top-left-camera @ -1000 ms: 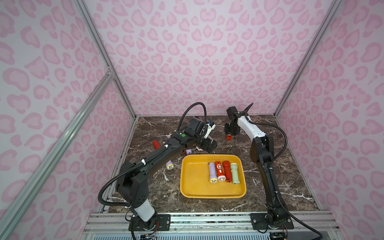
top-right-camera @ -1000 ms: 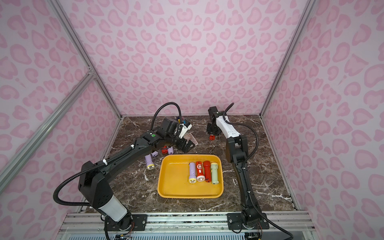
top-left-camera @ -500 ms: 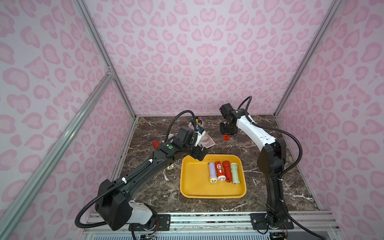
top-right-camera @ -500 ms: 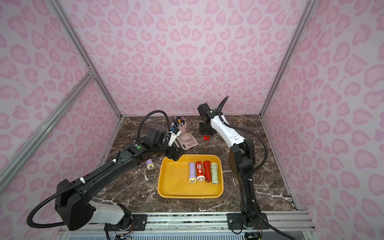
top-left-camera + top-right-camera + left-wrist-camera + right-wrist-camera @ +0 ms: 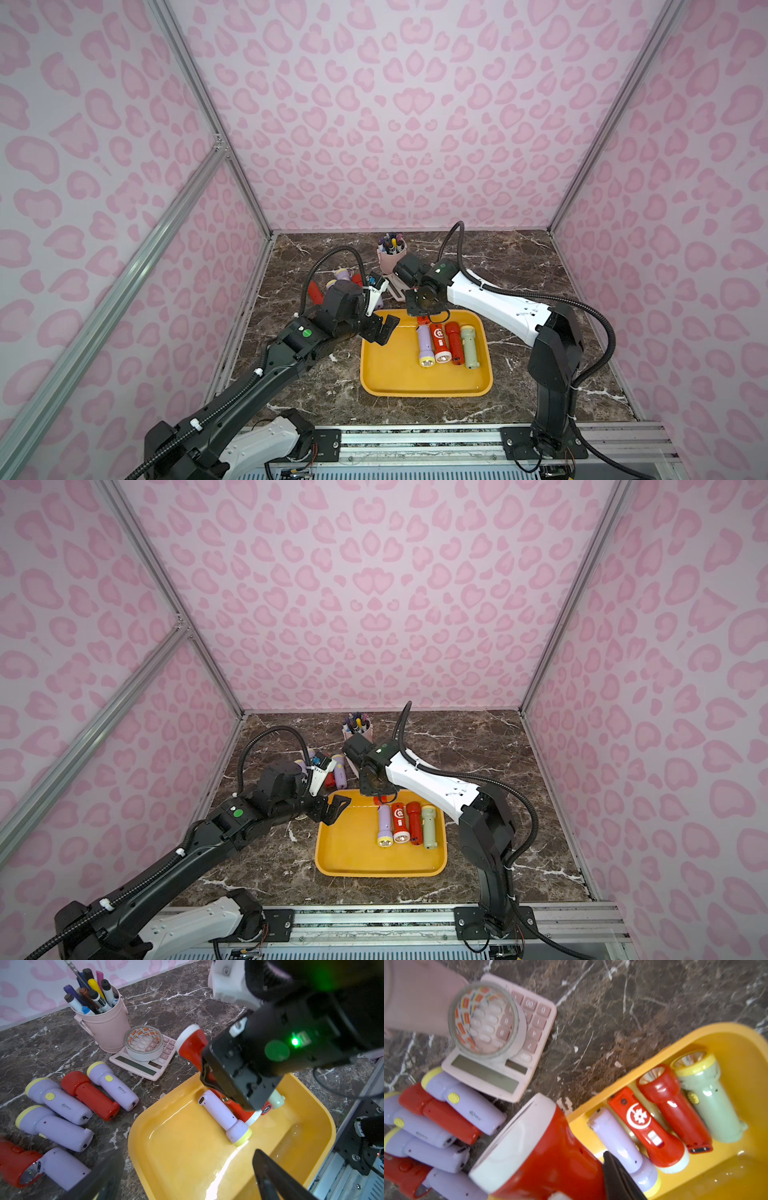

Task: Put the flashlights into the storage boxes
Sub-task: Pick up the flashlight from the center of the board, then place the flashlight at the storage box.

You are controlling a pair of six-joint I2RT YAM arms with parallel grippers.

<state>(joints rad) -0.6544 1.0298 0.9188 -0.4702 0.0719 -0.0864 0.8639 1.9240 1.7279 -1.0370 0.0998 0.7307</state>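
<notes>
Right gripper (image 5: 427,311) is clamped on a chunky red plastic flashlight (image 5: 546,1157), white-rimmed head, over the glossy yellow tray (image 5: 424,392)'s far edge. Left gripper (image 5: 381,329) gapes wide, empty, by the tray's far-left corner. Four stubby flashlights (image 5: 454,341) lie inside.

Red white-rimmed flashlight (image 5: 537,1153) in the tool (image 5: 583,1186) at the yellow tray (image 5: 726,1030) rim, four torches (image 5: 672,1109) side by side within.

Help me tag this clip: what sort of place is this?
Probably a robot-training booth: pink-patterned walls on aluminium framing, two robot arms bolted to a front rail, and a marble-look tabletop staged with flashlights and a yellow tray.
</notes>
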